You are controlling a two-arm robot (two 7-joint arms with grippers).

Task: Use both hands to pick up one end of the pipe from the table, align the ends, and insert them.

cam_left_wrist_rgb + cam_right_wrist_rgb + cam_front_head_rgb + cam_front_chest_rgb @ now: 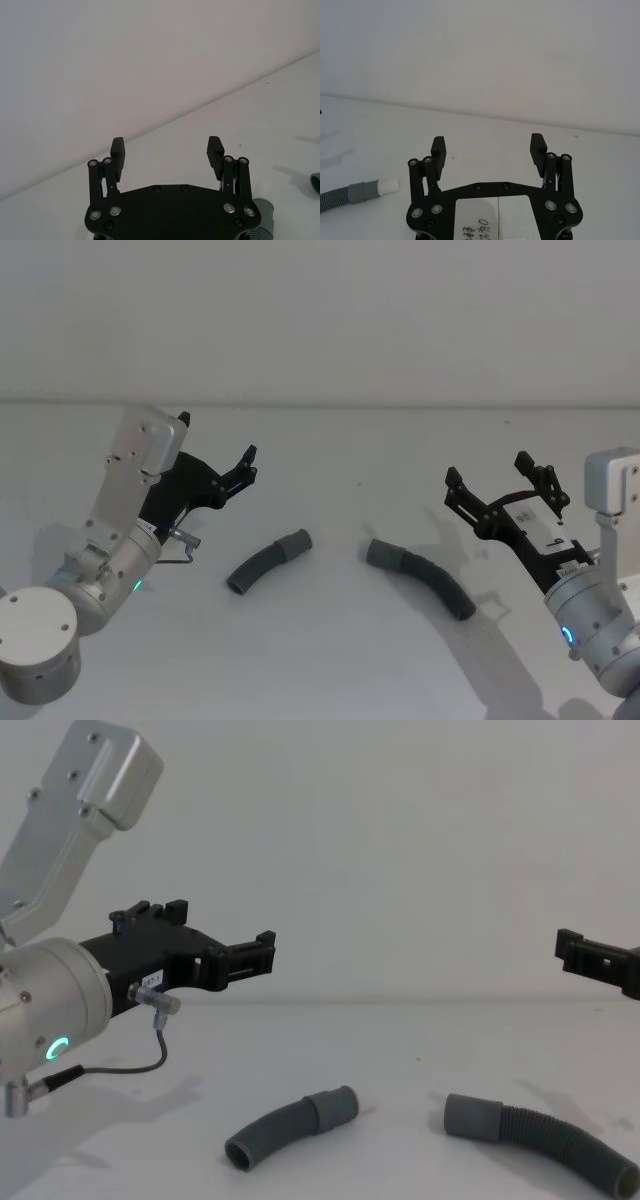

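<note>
The short hose (268,560) had its cuff (263,212) half hidden behind the left gripper (166,145). It and the longer hose (420,575) lay on the counter (330,670), below and between that gripper's wide-spread fingers and those of the right gripper (487,468), touching neither.

The silver cylindrical left arm (110,540) and right arm (600,620), each with a glowing ring light (58,1046), carry black, silver-screwed two-finger tools: the left tool (166,145) trails a thin dark cable (120,1069), the right tool (488,143) bears a handwritten white label (480,220).

A bare lab is showing: matte white table (280,125) stretching beneath the black left pincer (166,147), blank grey wall (125,60) beyond.
</note>
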